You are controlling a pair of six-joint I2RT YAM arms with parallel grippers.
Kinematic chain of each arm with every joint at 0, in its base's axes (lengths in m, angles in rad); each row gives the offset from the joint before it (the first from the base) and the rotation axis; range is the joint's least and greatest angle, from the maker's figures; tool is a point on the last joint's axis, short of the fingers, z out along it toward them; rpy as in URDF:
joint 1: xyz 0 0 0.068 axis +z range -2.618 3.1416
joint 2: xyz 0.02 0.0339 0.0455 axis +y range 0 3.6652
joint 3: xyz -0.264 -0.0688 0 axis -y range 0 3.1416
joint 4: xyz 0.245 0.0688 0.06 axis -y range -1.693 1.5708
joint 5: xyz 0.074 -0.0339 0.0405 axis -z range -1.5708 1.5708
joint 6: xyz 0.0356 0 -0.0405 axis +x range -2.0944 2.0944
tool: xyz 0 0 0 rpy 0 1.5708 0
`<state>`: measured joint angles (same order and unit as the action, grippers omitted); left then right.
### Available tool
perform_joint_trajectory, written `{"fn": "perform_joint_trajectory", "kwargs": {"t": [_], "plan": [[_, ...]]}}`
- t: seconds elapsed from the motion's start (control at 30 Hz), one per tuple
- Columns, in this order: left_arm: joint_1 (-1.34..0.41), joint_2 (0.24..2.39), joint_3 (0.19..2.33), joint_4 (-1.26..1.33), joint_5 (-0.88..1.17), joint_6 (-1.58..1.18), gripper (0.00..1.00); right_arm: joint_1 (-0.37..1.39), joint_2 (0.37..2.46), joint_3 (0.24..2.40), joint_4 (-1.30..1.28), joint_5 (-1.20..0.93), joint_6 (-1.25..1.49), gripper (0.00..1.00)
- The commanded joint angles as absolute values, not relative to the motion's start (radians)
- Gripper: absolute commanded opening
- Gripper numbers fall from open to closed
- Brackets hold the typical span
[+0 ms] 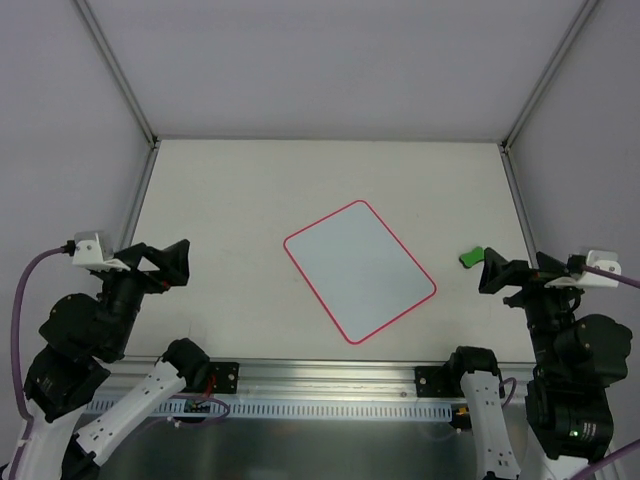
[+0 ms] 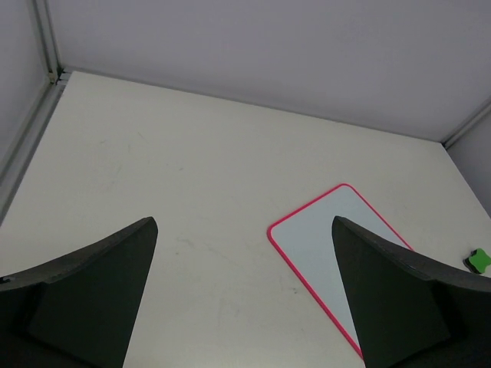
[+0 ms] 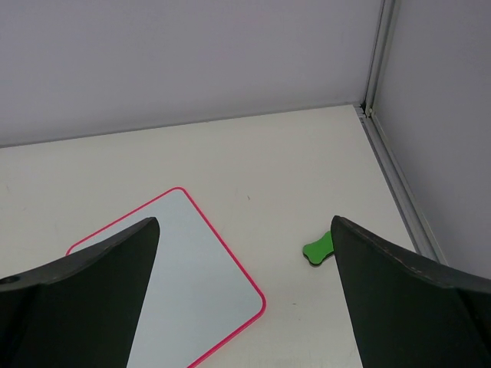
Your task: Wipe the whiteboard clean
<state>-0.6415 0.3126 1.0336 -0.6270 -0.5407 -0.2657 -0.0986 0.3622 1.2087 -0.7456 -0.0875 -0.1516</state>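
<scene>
Blank, red-rimmed whiteboard [image 1: 358, 271] is lying flat, long axis running far-left to near-right; left claw [image 1: 177, 265] and right claw [image 1: 490, 272] are gaping, empty.

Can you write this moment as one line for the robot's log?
whiteboard: flat, no marks visible | green eraser: right of whiteboard, apart, untouched | left tool: open, empty | right tool: open, empty

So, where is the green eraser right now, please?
In the top view, the green eraser lies right of the whiteboard, apart from it, just left of the right gripper.
</scene>
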Motion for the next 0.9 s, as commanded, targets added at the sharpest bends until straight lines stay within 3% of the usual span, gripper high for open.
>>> {"fn": "perform_joint_trajectory", "kwargs": {"t": [0.0, 0.27, 0.87], "plan": [[-0.644, 0.243, 1.008, -0.675, -0.617, -0.201, 0.99, -0.046, 0.287, 1.167, -0.73, -0.009, -0.204, 0.99], [-0.644, 0.149, 0.937, -0.719, -0.603, -0.256, 0.99, 0.037, 0.17, 1.092, -0.719, 0.113, -0.238, 0.99], [-0.644, 0.216, 0.884, -0.738, -0.569, -0.31, 0.99, 0.049, 0.129, 1.028, -0.703, 0.1, -0.244, 0.99]]}}
